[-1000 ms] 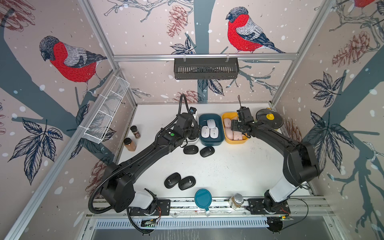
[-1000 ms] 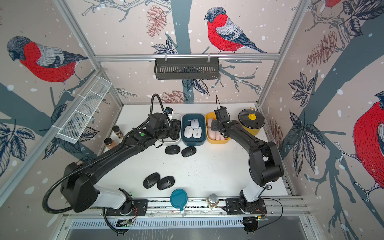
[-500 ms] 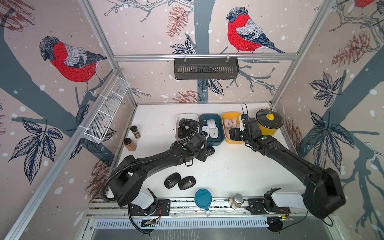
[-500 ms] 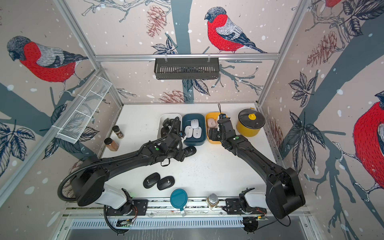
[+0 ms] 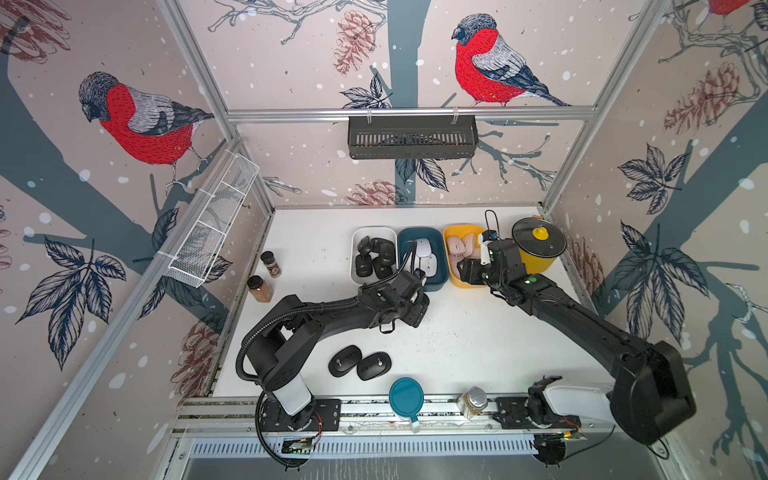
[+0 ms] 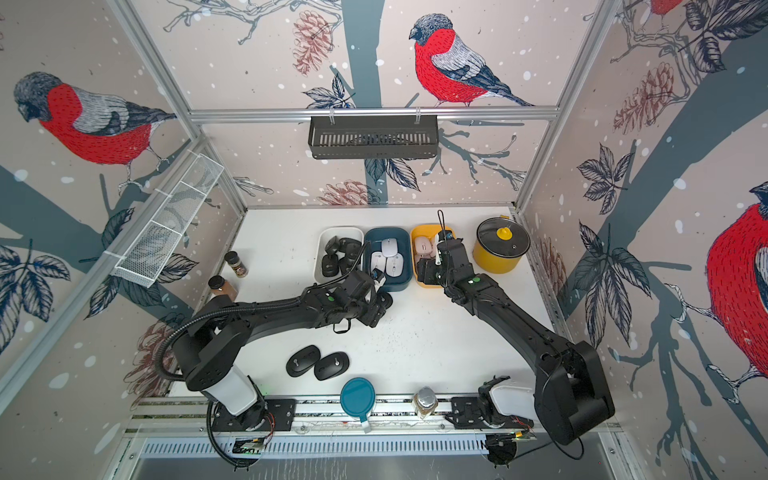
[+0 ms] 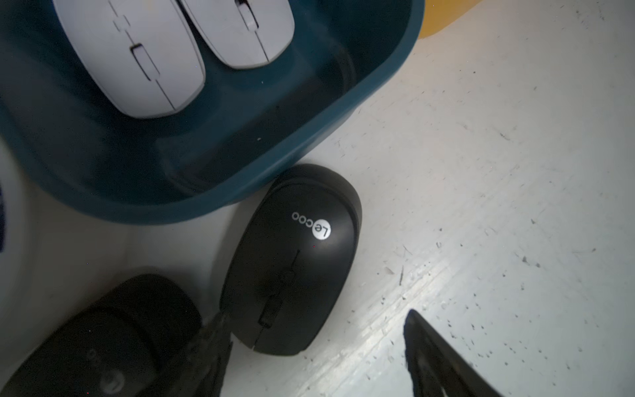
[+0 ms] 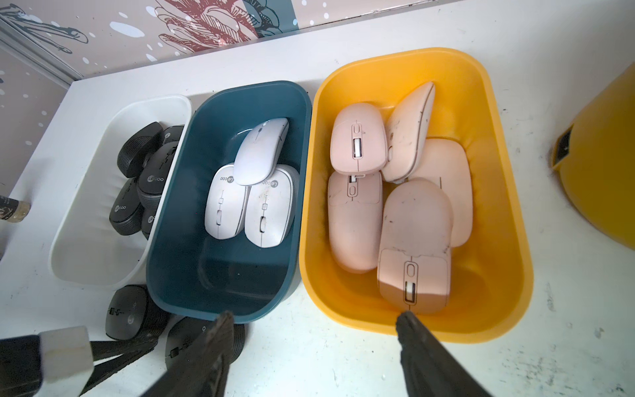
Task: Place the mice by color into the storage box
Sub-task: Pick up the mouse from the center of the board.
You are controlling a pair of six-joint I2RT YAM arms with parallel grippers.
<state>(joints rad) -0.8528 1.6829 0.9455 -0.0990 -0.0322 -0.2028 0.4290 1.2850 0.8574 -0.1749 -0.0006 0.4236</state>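
Three storage boxes stand in a row at the back. The white box [image 5: 355,249] holds several black mice [image 8: 151,175]. Three white mice [image 8: 261,192] lie in the blue box [image 8: 171,275]. Several pink mice [image 8: 412,237] fill the yellow box [image 8: 494,240]. My left gripper [image 7: 316,319] is open and low over a black mouse [image 7: 292,261] lying against the blue box's front wall. A second black mouse [image 7: 113,330] lies just outside one finger. My right gripper [image 8: 315,318] hangs open and empty over the front part of the yellow box. Two more black mice [image 5: 344,360] [image 5: 374,365] lie near the table's front.
A yellow pot with a lid [image 5: 538,245] stands right of the yellow box. Two spice jars [image 5: 270,263] [image 5: 259,289] are at the left edge. A teal lid [image 5: 406,397] and a glass jar [image 5: 473,401] sit on the front rail. A wire basket [image 5: 212,224] hangs on the left wall.
My left gripper has come back from over the white box and down to the black mice in front of the blue box. My right gripper has drawn back toward the front of the yellow box.
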